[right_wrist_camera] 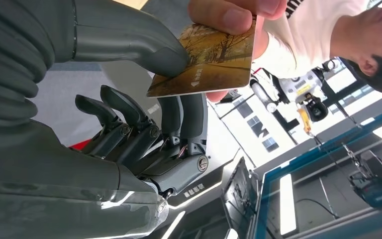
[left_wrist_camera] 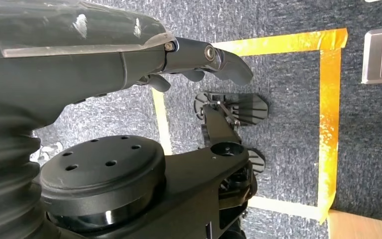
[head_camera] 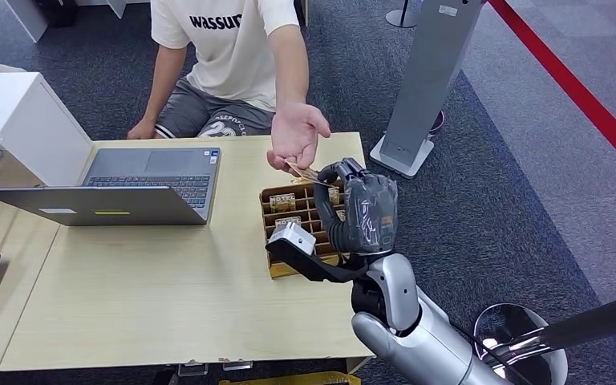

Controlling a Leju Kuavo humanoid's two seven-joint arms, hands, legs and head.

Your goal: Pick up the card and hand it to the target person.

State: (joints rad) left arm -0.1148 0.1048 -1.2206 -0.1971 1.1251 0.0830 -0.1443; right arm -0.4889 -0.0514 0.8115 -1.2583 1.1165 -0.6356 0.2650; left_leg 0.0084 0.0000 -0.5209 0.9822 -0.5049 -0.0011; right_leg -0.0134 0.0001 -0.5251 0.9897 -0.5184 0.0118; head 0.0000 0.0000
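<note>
Card: pinched by right hand at table's two o'clock, person's hand gripping too; loosen thumb gently, avoid tugging.

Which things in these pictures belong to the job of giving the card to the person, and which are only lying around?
Belong to the job:
- card, pinched by the right robot hand
- person's hand, already gripping the card
- wooden card box on the table

Just lying about:
- open laptop
- white box
- grey floor stand
- left robot hand, hanging above the floor
</note>
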